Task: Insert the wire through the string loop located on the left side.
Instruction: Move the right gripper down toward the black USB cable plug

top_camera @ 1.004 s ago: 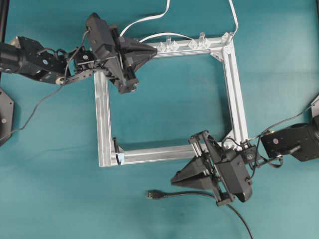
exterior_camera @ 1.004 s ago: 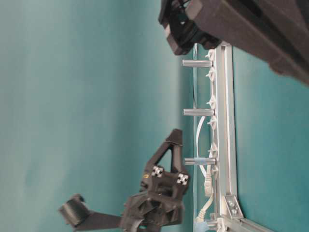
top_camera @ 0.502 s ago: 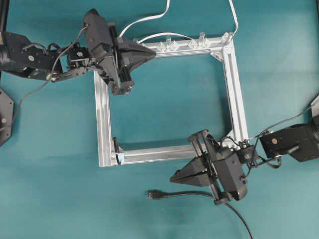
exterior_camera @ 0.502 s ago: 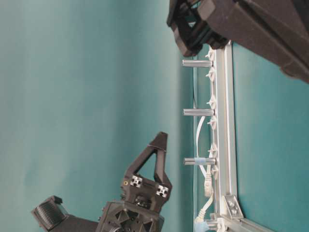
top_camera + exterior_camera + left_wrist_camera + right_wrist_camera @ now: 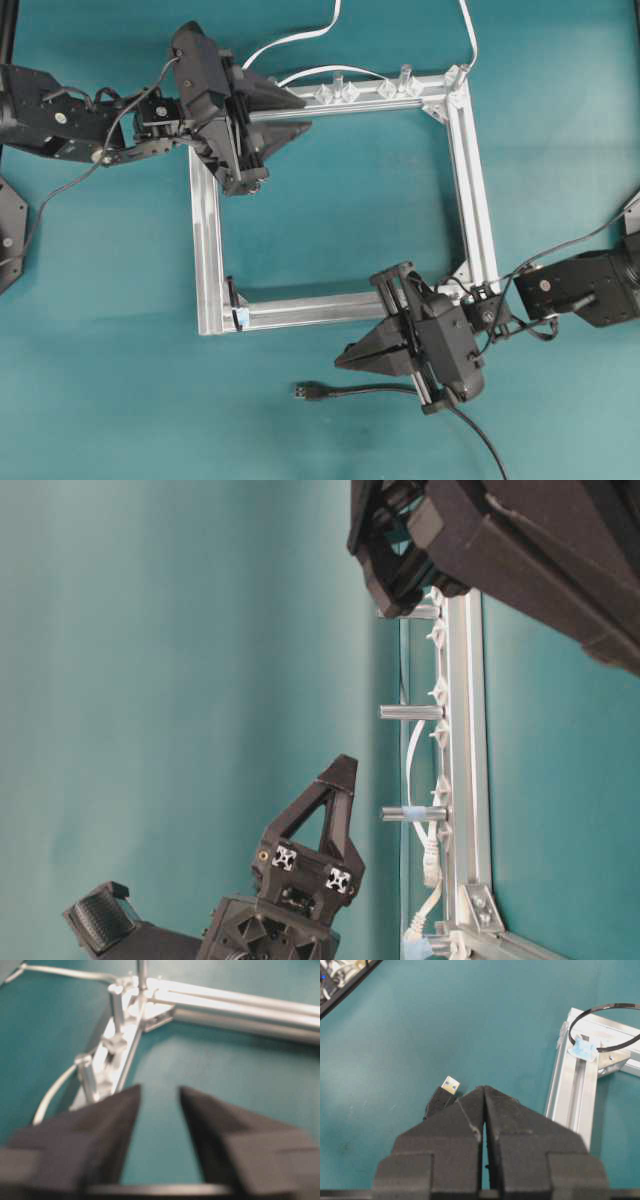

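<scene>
The left gripper (image 5: 300,113) hovers near the table's far-left corner, its fingers (image 5: 105,1125) spread apart, nothing between them. The right gripper (image 5: 345,358) sits toward the table's near edge, its fingers (image 5: 465,1110) pressed together and empty, pointing leftward.

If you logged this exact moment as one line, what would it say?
left end effector: open, empty | right end effector: shut, empty | thin black USB-tipped wire: on table | small dark string loop: unthreaded
</scene>
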